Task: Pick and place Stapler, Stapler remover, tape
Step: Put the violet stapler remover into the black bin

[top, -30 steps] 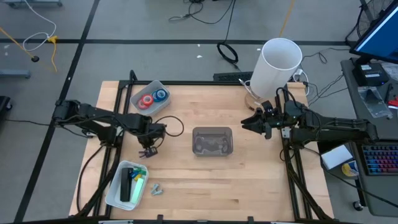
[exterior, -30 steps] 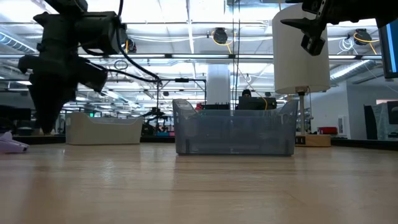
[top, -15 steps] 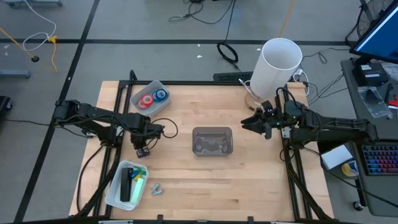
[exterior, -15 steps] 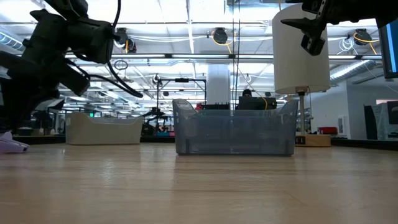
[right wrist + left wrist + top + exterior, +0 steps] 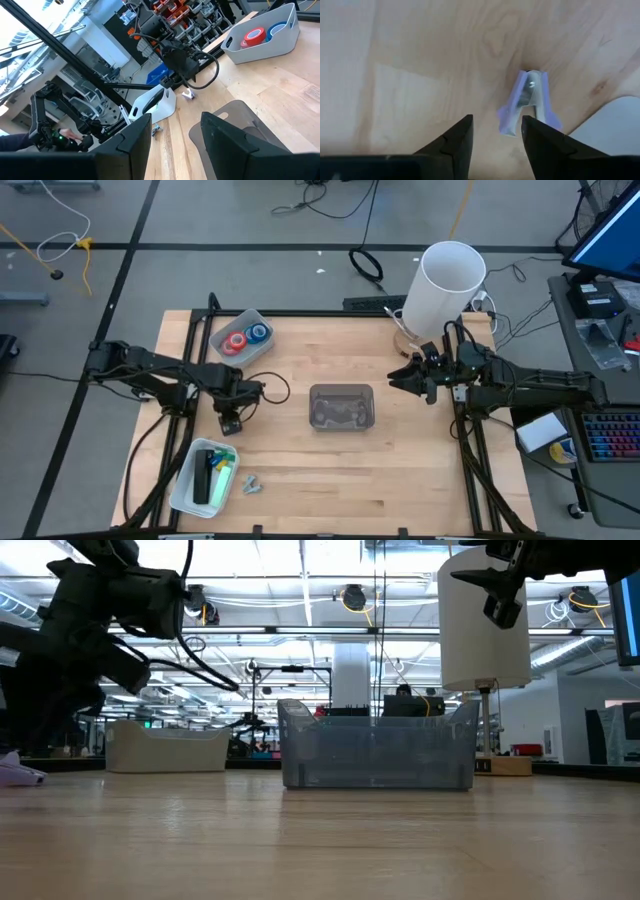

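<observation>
From above, the left gripper (image 5: 231,423) hangs over bare wood between the tape bin (image 5: 238,338) and the near-left tray (image 5: 190,485); the remover (image 5: 250,483) lies beside that tray. The right gripper (image 5: 398,379) waits, fingers apart. Left wrist: jaws apart, empty, remover (image 5: 530,101) just ahead. Light, stiff, slippery — I'd pinch its flat sides.

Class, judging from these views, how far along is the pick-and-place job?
Not done yet: the tape rolls sit in one white bin, and a stapler in a second bin. In hand: nothing; the left gripper hangs open near the staple remover. Left: that remover, lying on the table. The right gripper waits open.
</observation>
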You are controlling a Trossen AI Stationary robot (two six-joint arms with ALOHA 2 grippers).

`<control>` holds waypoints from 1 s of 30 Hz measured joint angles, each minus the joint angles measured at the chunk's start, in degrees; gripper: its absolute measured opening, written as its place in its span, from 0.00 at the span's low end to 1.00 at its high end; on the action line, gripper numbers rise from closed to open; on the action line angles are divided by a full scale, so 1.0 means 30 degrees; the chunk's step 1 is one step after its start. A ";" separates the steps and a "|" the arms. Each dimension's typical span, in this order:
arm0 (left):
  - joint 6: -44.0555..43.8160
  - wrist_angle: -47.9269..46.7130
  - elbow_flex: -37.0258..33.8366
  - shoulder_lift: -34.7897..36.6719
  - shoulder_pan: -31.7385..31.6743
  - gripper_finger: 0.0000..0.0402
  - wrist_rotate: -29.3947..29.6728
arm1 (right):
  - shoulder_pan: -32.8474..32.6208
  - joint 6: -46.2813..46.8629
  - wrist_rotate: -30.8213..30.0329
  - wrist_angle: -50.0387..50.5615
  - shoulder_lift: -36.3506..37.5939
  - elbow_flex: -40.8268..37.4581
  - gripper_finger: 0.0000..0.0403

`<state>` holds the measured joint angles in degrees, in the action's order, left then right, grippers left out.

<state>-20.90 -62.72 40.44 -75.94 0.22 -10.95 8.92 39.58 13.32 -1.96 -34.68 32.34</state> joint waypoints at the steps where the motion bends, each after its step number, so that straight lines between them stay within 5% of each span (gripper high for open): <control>1: 0.0026 0.0156 -0.0048 0.0000 0.0044 0.42 -0.0141 | 0.0002 -0.0029 0.0000 0.0000 0.0000 0.0000 0.41; 17: -0.0701 0.2932 -0.2432 -0.0007 0.0089 0.37 -0.1367 | -0.0002 0.0012 -0.0007 0.0000 0.0000 0.0000 0.41; 25: -0.1205 0.3298 -0.3004 0.0038 0.0053 0.12 -0.1840 | -0.0004 0.0069 -0.0138 0.0001 0.0000 0.0000 0.41; 30: -0.1571 0.4086 -0.3042 0.0022 0.0038 0.10 -0.1953 | 0.0003 0.0069 -0.0586 0.0000 0.0000 0.0000 0.41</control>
<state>-25.61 -50.46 31.31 -75.88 0.34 -16.81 8.93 39.79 11.56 -1.96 -34.68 32.34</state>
